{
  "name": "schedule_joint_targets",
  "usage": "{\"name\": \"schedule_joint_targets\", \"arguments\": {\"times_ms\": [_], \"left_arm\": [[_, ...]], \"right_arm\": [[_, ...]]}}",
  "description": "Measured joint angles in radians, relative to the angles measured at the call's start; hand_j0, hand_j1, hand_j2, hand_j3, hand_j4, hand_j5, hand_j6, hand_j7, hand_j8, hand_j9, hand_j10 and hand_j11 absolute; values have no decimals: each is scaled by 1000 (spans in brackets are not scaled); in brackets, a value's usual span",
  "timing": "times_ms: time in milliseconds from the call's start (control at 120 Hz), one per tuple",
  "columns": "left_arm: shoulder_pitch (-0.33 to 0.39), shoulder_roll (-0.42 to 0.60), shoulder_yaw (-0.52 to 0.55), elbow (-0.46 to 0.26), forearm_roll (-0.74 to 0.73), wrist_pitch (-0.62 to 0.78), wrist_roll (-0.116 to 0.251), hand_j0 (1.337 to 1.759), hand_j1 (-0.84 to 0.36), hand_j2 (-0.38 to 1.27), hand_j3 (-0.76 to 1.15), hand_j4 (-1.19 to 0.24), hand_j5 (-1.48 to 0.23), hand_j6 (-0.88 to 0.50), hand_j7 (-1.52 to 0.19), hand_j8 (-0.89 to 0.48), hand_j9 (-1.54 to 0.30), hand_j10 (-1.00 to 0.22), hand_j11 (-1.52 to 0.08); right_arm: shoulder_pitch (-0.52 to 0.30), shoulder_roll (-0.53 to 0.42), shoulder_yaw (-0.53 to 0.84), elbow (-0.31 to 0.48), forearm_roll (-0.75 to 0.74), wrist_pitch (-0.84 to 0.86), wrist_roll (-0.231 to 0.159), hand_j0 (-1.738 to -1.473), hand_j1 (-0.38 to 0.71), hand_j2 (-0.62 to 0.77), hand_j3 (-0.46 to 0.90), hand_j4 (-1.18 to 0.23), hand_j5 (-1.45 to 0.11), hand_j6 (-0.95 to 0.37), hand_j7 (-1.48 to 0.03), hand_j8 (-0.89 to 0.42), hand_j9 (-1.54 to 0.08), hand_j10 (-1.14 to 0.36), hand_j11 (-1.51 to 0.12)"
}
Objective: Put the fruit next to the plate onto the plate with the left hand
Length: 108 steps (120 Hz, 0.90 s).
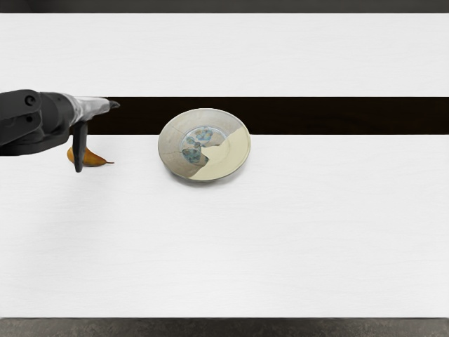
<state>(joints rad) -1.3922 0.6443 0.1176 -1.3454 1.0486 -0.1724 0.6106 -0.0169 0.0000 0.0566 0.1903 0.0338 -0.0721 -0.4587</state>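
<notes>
The left hand [84, 118], fingers spread and empty, hovers over the fruit [95, 160] left of the plate [235, 151]; next it must grasp it.

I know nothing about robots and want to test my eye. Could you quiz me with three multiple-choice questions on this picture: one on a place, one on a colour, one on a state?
1. Where does the fruit lie relative to the plate?
A. on it
B. on the table, to its left
C. to its right

2. What colour is the fruit?
A. orange-yellow
B. green
C. purple

3. What does the plate hold now?
A. the fruit
B. nothing
C. a cup

Answers:
1 B: the fruit sits on the table by the left hand, apart from the plate.
2 A: its skin shows orange-yellow against the white top.
3 B: only the plate's own glaze pattern shows.
</notes>
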Motion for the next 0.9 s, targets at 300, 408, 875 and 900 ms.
{"name": "schedule_joint_targets", "arguments": {"times_ms": [300, 408, 875, 900], "left_arm": [[56, -26, 14, 17, 69, 62, 0, 1658, 349, 2, 0, -4, -1, -6, 0, -5, 0, -4, 0], [66, -28, 27, 23, 80, 110, 0, 1658, 349, 2, 0, -4, -1, -6, 0, -5, 0, -4, 0], [92, -28, 75, 60, 76, 166, 0, 1658, 200, 28, 0, -130, -164, -132, -164, -131, -164, -130, -163], [93, -29, 76, 60, 75, 166, 0, 1658, 188, 30, 0, -140, -177, -142, -177, -141, -176, -139, -176]], "right_arm": [[0, 0, 0, 1, 0, 0, 0, -1658, -310, -7, 0, -33, -43, -33, -43, -33, -43, -33, -43], [0, 0, 0, 1, 0, 0, 0, -1658, -310, -6, 0, -33, -43, -33, -43, -33, -43, -33, -43], [0, 0, -1, 19, 0, 0, 0, -1658, -310, -6, 0, -33, -43, -33, -43, -33, -43, -33, -43], [0, 0, -1, 19, 0, 0, 0, -1658, -310, -6, 0, -33, -43, -33, -43, -33, -43, -33, -43]]}}
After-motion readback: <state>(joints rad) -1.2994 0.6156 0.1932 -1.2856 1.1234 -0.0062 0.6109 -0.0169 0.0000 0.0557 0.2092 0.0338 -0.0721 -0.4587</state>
